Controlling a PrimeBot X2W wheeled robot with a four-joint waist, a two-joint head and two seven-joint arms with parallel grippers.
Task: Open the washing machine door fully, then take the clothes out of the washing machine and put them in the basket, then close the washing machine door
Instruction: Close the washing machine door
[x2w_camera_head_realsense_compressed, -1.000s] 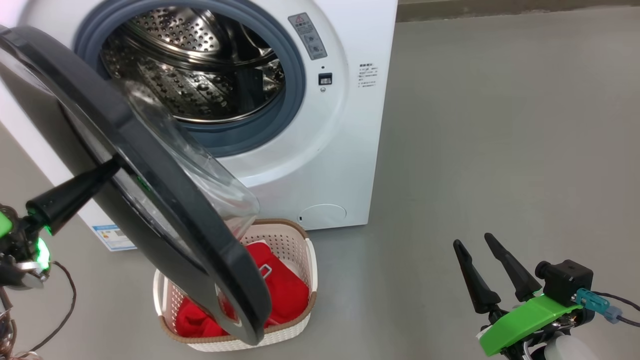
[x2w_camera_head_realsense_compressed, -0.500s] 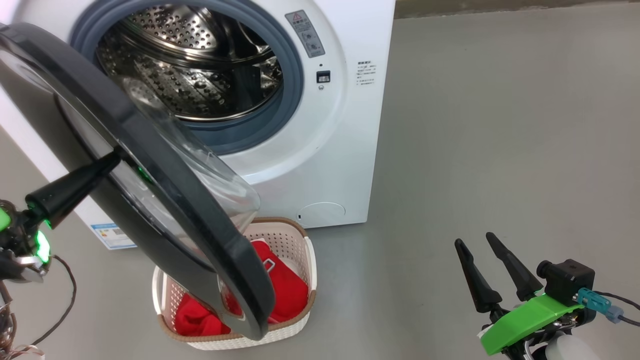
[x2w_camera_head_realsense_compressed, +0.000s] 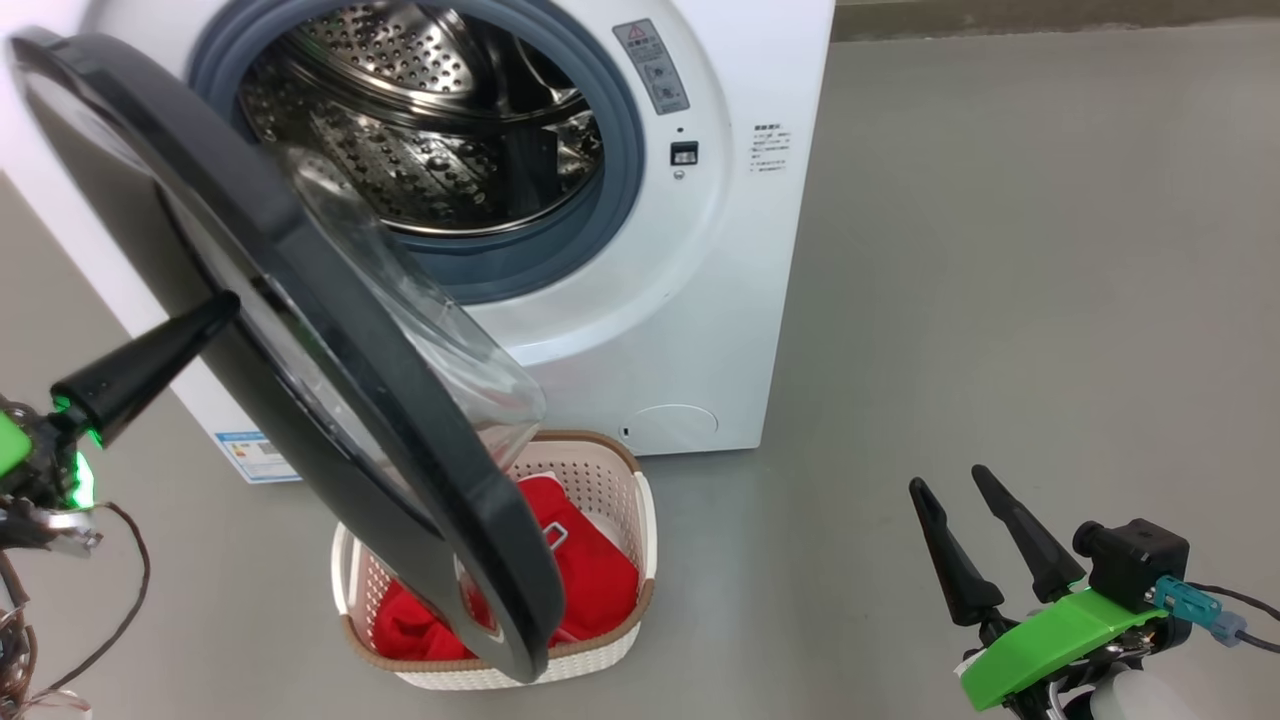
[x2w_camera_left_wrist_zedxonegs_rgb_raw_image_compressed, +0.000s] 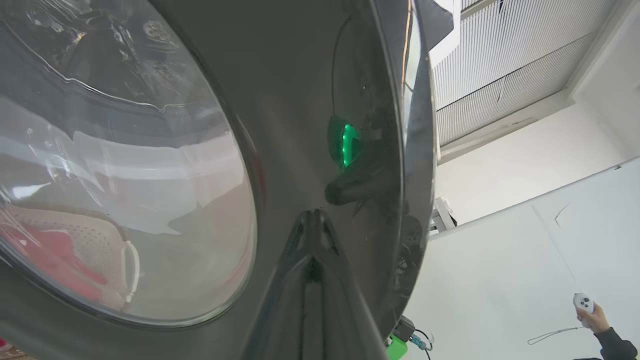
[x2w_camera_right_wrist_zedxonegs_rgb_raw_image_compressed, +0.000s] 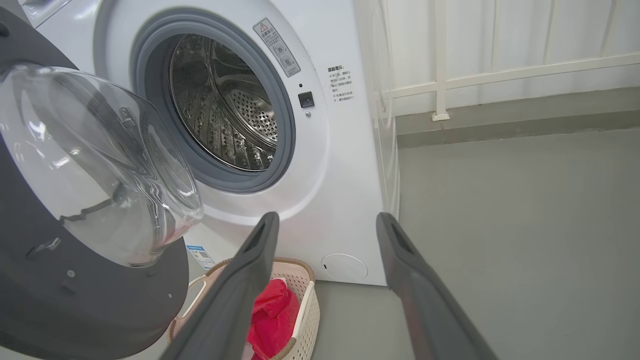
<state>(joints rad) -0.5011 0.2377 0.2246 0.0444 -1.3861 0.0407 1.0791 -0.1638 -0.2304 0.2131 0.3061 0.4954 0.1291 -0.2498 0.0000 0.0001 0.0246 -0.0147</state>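
Observation:
The white washing machine stands with its steel drum bare of clothes. The washing machine door hangs part-way open, its glass bowl over the basket. Red clothes lie in the basket. My left gripper is shut, its tip just short of the door's outer face. In the left wrist view the shut left gripper is close to the dark door. My right gripper stands open and holds nothing at the lower right. The right wrist view shows that right gripper, the door, basket and clothes.
Bare grey floor stretches to the right of the machine. A white railing and a low ledge run behind it. A person's hand holding a small controller appears far off in the left wrist view.
The head camera has shifted, so the machine and basket sit further right in the picture. My left gripper's tip has come away from the door's outer face. The right gripper has not moved.

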